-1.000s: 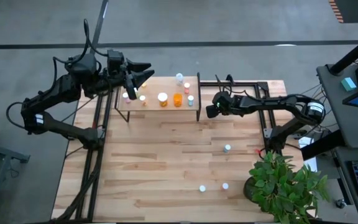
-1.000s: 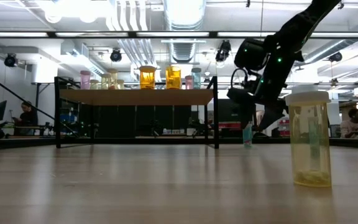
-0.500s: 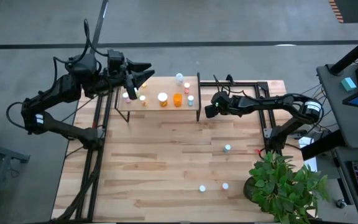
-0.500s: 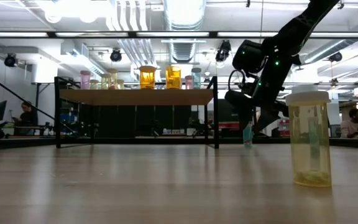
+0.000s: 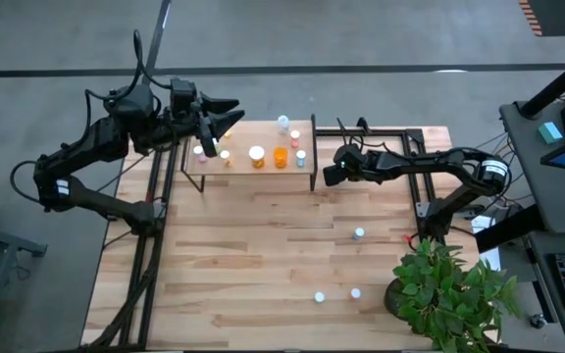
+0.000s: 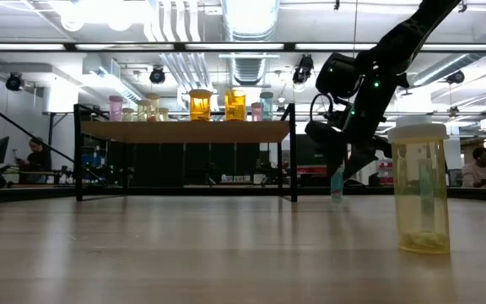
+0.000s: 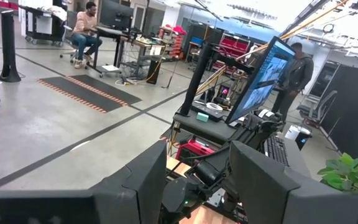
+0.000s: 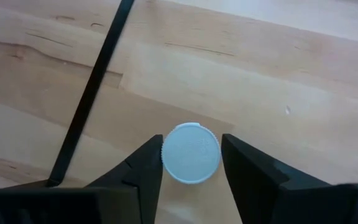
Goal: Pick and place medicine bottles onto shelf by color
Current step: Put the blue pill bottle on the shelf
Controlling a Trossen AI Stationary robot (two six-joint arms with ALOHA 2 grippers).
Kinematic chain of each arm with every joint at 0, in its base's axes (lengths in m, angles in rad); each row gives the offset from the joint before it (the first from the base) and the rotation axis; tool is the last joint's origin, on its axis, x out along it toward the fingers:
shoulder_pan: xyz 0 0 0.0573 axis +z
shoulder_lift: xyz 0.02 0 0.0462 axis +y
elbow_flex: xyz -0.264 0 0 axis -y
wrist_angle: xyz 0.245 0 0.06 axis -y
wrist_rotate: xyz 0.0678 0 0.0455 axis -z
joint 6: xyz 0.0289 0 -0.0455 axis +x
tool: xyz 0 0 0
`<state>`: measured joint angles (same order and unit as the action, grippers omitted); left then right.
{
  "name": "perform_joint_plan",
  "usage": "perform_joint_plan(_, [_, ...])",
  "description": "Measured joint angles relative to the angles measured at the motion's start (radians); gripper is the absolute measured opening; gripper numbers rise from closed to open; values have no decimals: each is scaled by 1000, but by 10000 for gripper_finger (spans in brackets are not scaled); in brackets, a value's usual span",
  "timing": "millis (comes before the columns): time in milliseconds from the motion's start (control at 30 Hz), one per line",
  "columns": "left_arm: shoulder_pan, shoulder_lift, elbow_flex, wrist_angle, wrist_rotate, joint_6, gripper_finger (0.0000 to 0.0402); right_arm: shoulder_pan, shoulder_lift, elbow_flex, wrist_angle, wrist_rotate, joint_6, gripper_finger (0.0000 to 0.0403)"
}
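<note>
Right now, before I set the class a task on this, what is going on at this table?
A two-armed robot is sorting medicine bottles onto a small shelf. The right end effector is beside the shelf's right end, straddling a pale-capped bottle standing on the table; one finger touches the cap. The left end effector hovers over the shelf's left end, holding nothing visible. Several bottles stand on the shelf; three more wait near the plant.

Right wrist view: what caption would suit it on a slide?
Right gripper with its jaws on either side of a pale-capped bottle standing on the table.
</note>
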<state>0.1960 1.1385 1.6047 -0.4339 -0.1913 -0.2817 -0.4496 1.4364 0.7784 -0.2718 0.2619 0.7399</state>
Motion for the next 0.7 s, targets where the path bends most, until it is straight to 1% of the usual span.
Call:
perform_joint_plan(367, [0,0,0,0,0,0,160,0,-10,0,-4,-3,-10,152])
perform_joint_plan(567, [0,0,0,0,0,0,160,-1,-83,0,-20,-3,-17,152])
perform_joint_plan(700, [0,0,0,0,0,1,160,-3,-138,34,-95,1,-19,144])
